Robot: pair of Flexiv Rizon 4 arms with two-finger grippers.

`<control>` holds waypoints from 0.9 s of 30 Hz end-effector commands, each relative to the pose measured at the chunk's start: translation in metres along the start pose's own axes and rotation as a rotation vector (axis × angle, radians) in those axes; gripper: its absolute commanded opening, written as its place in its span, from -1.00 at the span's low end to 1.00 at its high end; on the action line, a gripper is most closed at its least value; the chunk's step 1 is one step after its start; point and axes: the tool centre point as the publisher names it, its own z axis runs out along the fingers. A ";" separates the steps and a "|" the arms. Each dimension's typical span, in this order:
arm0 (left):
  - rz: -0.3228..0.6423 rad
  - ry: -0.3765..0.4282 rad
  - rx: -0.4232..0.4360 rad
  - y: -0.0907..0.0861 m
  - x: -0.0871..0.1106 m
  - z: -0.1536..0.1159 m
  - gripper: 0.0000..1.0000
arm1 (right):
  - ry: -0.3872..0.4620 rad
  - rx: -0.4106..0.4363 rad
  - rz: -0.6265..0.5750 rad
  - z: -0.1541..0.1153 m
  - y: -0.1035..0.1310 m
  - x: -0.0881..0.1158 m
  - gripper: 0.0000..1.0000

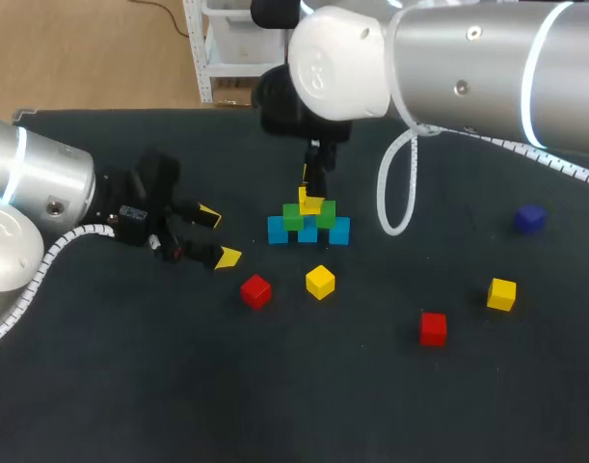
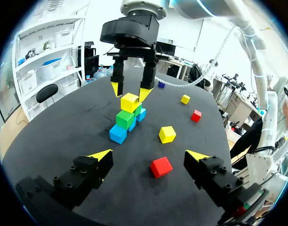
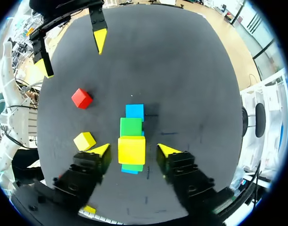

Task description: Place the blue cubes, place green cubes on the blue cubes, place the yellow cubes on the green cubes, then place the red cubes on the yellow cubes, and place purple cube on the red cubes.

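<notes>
At the middle of the head view, a small yellow cube sits on the green cubes, which rest on a row of blue cubes. The right gripper straddles it, released, with a gap at each finger. I judge it should rise straight up, fingers wide, without brushing the stack. At centre left the left gripper lies spread and empty. Two loose red cubes, two loose yellow cubes and a purple cube dot the dark matte tabletop.

Stack central; right claw over it; left claw leftward; loose cubes before, rightward.
</notes>
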 end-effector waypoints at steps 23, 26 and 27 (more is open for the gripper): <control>0.003 -0.008 -0.001 0.000 0.002 0.000 1.00 | -0.085 0.103 0.187 -0.037 0.077 0.111 1.00; 0.003 -0.008 -0.001 0.000 0.002 0.000 1.00 | -0.092 0.107 0.203 -0.035 0.087 0.129 1.00; 0.003 -0.008 -0.001 0.000 0.002 0.000 1.00 | -0.089 0.108 0.208 -0.035 0.091 0.135 1.00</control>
